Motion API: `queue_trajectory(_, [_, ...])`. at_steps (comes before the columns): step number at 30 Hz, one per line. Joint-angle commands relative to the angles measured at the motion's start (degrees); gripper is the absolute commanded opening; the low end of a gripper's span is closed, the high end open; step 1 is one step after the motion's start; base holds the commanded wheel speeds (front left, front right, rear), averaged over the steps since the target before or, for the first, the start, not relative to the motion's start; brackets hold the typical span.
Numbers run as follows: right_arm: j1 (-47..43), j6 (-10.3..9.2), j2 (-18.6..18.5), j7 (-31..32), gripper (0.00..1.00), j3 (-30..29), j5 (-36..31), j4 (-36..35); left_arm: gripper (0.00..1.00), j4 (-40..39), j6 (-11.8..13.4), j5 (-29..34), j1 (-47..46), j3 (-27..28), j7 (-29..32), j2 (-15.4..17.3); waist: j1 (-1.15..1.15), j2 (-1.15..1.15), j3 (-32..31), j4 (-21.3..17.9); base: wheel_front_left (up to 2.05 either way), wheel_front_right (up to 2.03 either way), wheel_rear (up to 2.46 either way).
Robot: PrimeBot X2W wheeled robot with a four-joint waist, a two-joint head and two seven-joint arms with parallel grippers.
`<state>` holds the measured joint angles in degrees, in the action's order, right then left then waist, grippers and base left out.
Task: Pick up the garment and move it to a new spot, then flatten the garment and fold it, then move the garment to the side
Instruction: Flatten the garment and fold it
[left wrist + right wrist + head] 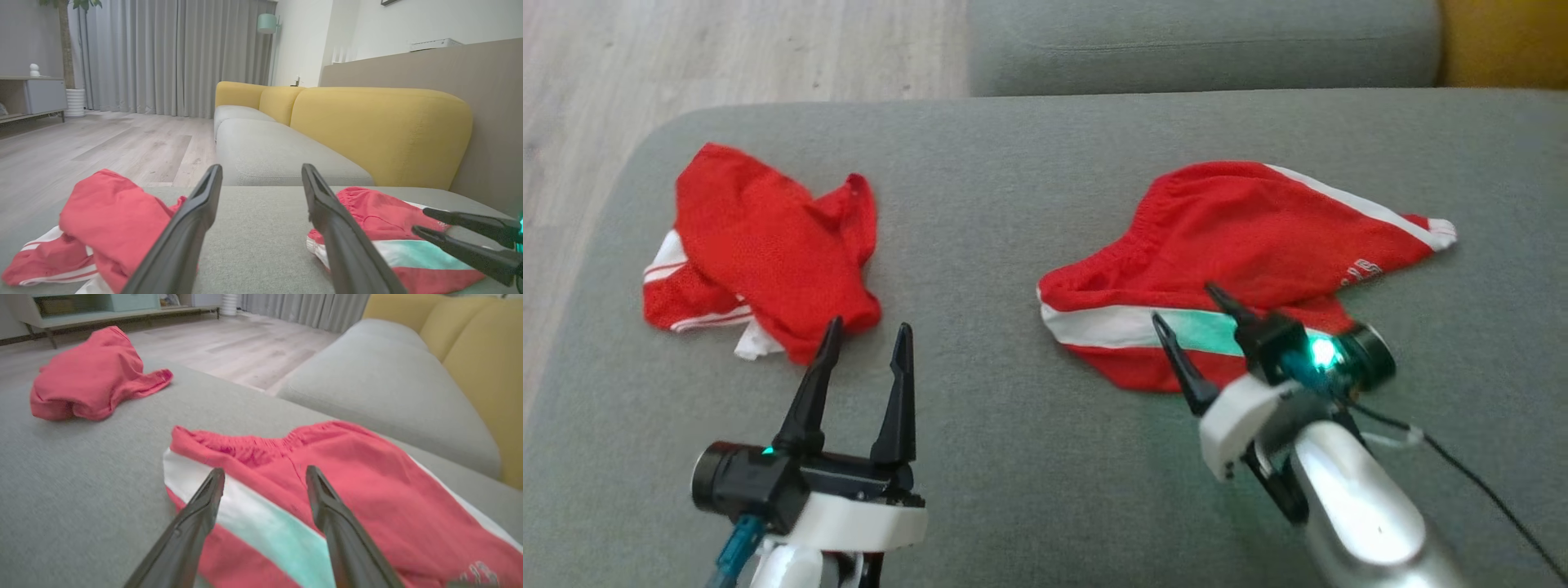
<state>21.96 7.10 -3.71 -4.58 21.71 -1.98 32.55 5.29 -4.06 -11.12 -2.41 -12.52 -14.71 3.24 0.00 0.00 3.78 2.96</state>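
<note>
Hovering with the right gripper [1184, 303] over the near edge of the shorts [1241, 237], with its 2 fingers spread apart and nothing clamped between them. Pointing those fingers across the white side stripe toward the elastic waistband; cannot tell whether the tips touch the cloth. Casting a green glow from the wrist light onto that stripe. Finding the shorts on the right half of the grey cushion [1029, 204], spread out but not flat: red, with the bunched waistband toward the left, 1 white stripe along the near edge, another along the far edge out to a white-tipped corner at the right, and small white lettering near the right end. Holding the left gripper [868, 325] low over bare cushion at the near left, pointed up the head view, likewise spread wide and empty. Facing a crumpled heap [760, 245] of red cloth with white stripes, just beside the left fingertip, near the cushion's left edge and well apart from the shorts. Trailing a black cable [1486, 490] from the right wrist toward the lower right. Backing onto a 2nd grey seat [1201, 41] beyond the cushion, with a yellow backrest [380, 130] along its right side and pale wood floor [727, 49] to the left.
</note>
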Motion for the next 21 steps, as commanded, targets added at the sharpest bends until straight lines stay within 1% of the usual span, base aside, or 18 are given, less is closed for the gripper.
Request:
queue_trajectory(1, [-1.0, 0.39, 0.8, 0.8, 1.00, -0.6, -1.0, -3.6, 1.00, -2.0, 0.1, 0.0, -2.9, 2.6, -0.3, -0.2, 0.00, 0.00, -0.4, -1.3, 0.00, 0.00, 0.00])
queue_trajectory(3, [-3.1, 0.39, 0.8, 1.1, 1.00, -2.6, -2.3, -6.0, 1.00, -2.0, 0.0, -0.1, -2.8, 2.8, -0.3, -0.2, 0.00, 0.00, -0.8, -2.1, 0.00, 0.00, 0.00])
queue_trajectory(5, [-5.3, 0.39, 0.8, 0.9, 1.00, -5.0, -1.7, -8.8, 1.00, -1.9, 0.0, -0.1, -2.7, 2.7, -0.3, -0.2, 0.00, 0.00, -1.1, -2.7, 0.00, 0.00, 0.00])
queue_trajectory(12, [-13.1, 0.39, 0.8, -2.7, 1.00, -15.0, 4.3, -18.3, 1.00, -1.9, -0.1, -0.6, -2.4, 2.6, -0.3, -0.3, 0.00, 0.00, -1.4, -3.9, 0.00, 0.00, 0.00])
queue_trajectory(14, [-15.4, 0.39, 0.8, -3.4, 1.00, -18.5, 8.2, -19.1, 1.00, -1.9, -0.2, -0.6, -2.4, 2.4, -0.3, -0.3, 0.00, 0.00, -1.1, -3.9, 0.00, 0.00, 0.00])
queue_trajectory(17, [-17.2, 0.39, 0.8, -3.9, 1.00, -22.4, 11.1, -18.4, 1.00, -2.0, -0.2, -0.7, -2.6, 2.2, -0.3, -0.3, 0.00, 0.00, -0.3, -4.0, 0.00, 0.00, 0.00])
queue_trajectory(21, [-16.6, 0.39, 0.8, -4.0, 1.00, -24.8, 11.8, -17.0, 1.00, -1.9, -0.3, -0.7, -3.1, 1.8, -0.3, -0.3, 0.00, 0.00, 0.8, -3.7, 0.00, 0.00, 0.00])
